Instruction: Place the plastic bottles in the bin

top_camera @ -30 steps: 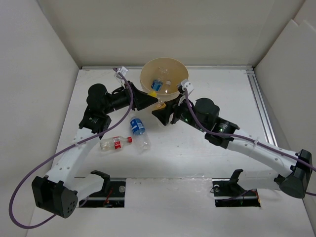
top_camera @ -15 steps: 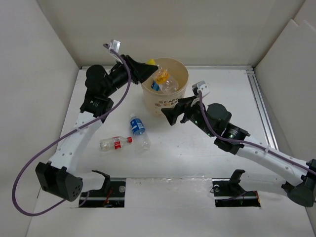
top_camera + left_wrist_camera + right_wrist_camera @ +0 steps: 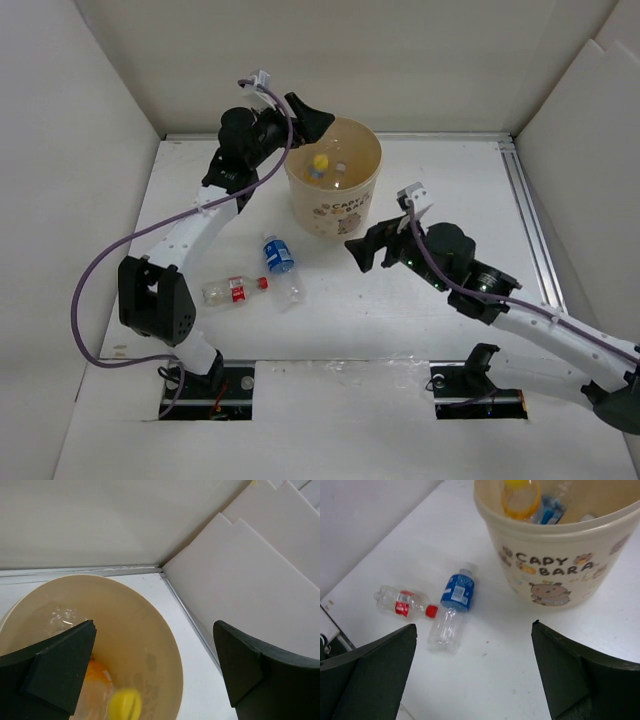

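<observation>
lying on the worktop at centre-left of the top view are two plastic bottles: a blue-label bottle and a red-label bottle, close together and apart from the bin above them. they look light, thin-walled and slick, likely to roll or dent, so a hold across the mid-body seems best. the left pincer hangs over the bin's upper-left rim, spread wide and empty. the right pincer hovers to the lower right of the bin, equally wide, holding nothing. half a second earlier the left pincer carried the yellow-capped bottle above the rim; now that bottle lies inside the bin.
</observation>
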Robot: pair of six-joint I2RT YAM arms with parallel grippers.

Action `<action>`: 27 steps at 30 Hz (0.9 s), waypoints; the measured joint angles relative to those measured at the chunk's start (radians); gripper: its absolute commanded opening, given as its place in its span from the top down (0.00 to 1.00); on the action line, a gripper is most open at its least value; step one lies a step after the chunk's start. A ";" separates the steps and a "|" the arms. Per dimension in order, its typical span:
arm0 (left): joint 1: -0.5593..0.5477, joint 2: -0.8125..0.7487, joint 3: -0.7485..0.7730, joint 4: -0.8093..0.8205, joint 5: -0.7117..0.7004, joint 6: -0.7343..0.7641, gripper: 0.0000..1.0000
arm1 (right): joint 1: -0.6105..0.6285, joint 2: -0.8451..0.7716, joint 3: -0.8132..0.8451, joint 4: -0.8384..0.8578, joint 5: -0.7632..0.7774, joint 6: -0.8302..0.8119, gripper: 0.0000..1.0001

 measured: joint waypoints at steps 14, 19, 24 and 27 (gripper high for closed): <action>0.001 -0.293 0.145 -0.495 -0.308 0.094 0.00 | 0.222 0.687 0.208 -0.005 -0.018 0.129 0.00; 0.002 -0.504 0.058 -0.574 -0.373 0.103 0.00 | 0.221 0.892 0.303 -0.001 -0.019 0.138 0.00; 0.002 -0.603 -0.045 -0.628 -0.369 0.109 0.00 | 0.220 1.045 0.401 0.025 -0.021 0.139 0.15; 0.002 -0.621 -0.094 -0.655 -0.365 0.115 0.00 | 0.216 1.071 0.404 0.039 -0.016 0.154 0.39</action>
